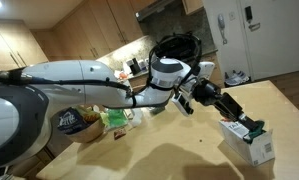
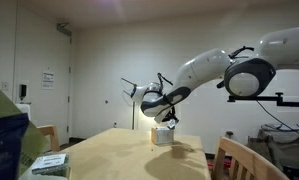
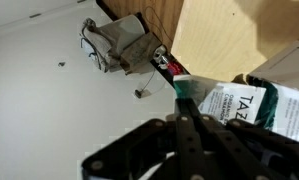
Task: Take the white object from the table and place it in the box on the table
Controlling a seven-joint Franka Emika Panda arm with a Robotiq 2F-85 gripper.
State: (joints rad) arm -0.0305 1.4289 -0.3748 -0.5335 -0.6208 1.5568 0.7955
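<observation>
Your end effector (image 1: pixel 254 127) pinches what looks like the white object (image 3: pixel 192 88); the box (image 1: pixel 259 150) is just beneath it, so you're lined up for release.

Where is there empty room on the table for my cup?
The middle of the table, between the snack bags and the box, is bare wood. It is crowded by the bags, and at the box, where the gripper reaches down.

The table (image 1: pixel 159 155) is pale wood, smooth with a soft sheen. The box (image 3: pixel 234 103) is matt printed cardboard. The arm (image 1: pixel 84 78) wears glossy white plastic shells; the gripper (image 1: pixel 251 127) is matt black.
</observation>
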